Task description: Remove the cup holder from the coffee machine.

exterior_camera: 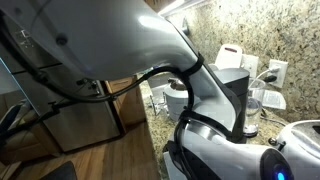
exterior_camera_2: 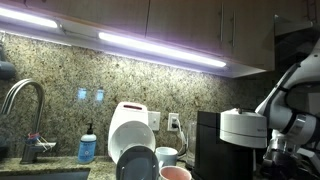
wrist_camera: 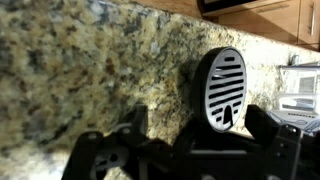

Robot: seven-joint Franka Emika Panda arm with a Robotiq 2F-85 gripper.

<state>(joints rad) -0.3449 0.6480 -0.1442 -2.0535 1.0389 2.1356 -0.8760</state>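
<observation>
Two fingers (wrist_camera: 268, 128) spread wide, my gripper (wrist_camera: 190, 135) faces the cup holder (wrist_camera: 225, 88).
I hold it empty just short of that disc, to straddle its rim.

path: open granite counter (wrist_camera: 80, 60) | obstacle: cup holder (wrist_camera: 224, 88) ahead of fingers (wrist_camera: 268, 125)

Exterior view close behind arm (exterior_camera: 110, 40), exterior view facing backsplash (exterior_camera_2: 60, 70), wrist view near granite (wrist_camera: 90, 70)
</observation>
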